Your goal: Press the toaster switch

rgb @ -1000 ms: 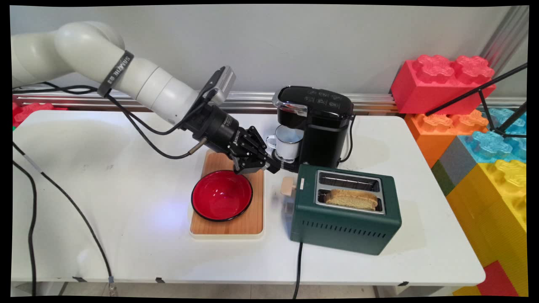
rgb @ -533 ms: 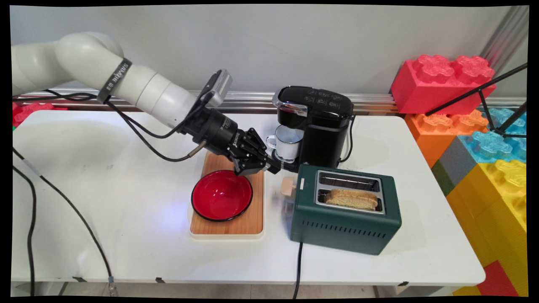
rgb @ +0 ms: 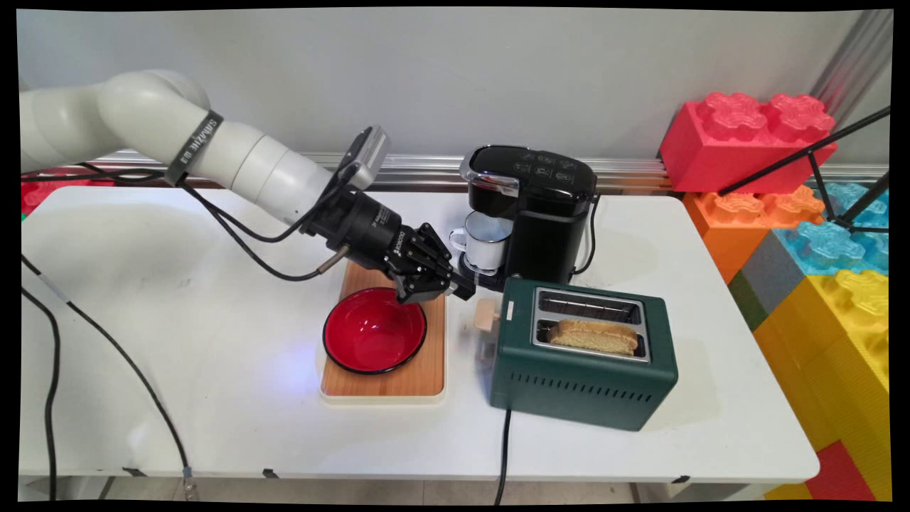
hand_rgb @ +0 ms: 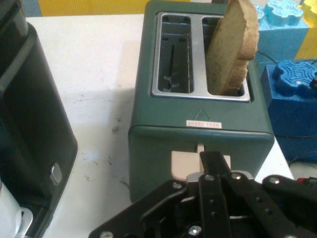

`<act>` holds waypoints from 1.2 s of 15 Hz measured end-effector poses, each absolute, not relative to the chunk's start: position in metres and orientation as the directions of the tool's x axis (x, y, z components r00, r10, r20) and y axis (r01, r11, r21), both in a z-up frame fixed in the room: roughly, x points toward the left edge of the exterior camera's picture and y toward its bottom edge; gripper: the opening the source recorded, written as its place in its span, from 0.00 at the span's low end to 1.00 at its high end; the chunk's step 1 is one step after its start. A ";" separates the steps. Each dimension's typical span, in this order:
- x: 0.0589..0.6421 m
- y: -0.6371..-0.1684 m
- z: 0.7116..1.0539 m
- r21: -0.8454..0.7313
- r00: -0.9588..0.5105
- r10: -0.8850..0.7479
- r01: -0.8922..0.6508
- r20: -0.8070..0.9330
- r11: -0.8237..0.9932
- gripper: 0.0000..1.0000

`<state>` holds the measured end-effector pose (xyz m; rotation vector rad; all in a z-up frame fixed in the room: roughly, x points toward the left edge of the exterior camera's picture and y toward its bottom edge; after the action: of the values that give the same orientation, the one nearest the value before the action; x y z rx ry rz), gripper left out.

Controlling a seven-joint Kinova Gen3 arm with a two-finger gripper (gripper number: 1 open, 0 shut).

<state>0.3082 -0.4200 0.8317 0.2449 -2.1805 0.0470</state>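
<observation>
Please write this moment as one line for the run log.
gripper: shut | nearest: toaster lever | toaster: bread slice in near slot | beside: red bowl

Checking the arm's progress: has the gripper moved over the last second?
Yes, slightly. The gripper has dropped lower and edged right, closer to the toaster's lever.

We see the gripper [rgb: 462,290] with closed fingers just short of the beige lever [hand_rgb: 190,164] of the green toaster [rgb: 583,355], which holds one bread slice [rgb: 593,336].
</observation>
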 end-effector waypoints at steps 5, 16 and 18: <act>0.306 -0.419 0.824 0.053 -0.560 -0.151 -0.187 0.815 0.981 0.00; 0.294 -0.421 0.807 0.038 -0.555 -0.137 -0.186 0.821 0.982 0.00; 0.291 -0.422 0.804 0.037 -0.553 -0.136 -0.186 0.822 0.982 0.00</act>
<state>0.2915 -0.4215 0.8044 0.2241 -2.1647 0.0662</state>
